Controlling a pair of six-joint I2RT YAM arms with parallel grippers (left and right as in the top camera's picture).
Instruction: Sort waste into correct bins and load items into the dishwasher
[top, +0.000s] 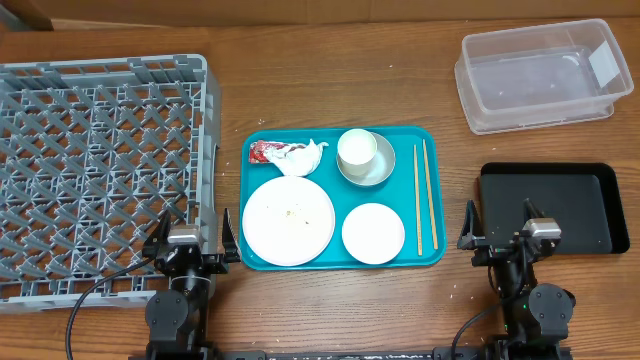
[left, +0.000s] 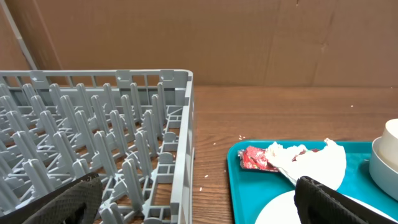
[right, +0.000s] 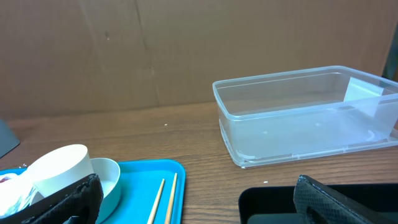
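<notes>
Both the left gripper (left: 199, 208) and right gripper (right: 199, 208) hung fingers wide apart and empty, while the red foil wrapper (top: 265, 151) lay partly under the tissue (top: 303, 157) in the teal tray's (top: 400, 140) far-left corner, probably feather-light, crinkly and slippery, best pinched at its exposed end.

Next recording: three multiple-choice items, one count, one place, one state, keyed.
1. How many chopsticks lie on the teal tray? A one, B two, C three.
2. Where is the white cup? A in the pale grey bowl, B across the chopsticks, C off the teal tray.
3. The left gripper is: A shut on a chopstick, B shut on the cup, C open.
Key: 1 B, two sticks side by side; 2 A, the bowl rims it; 3 C, fingers wide apart.
</notes>
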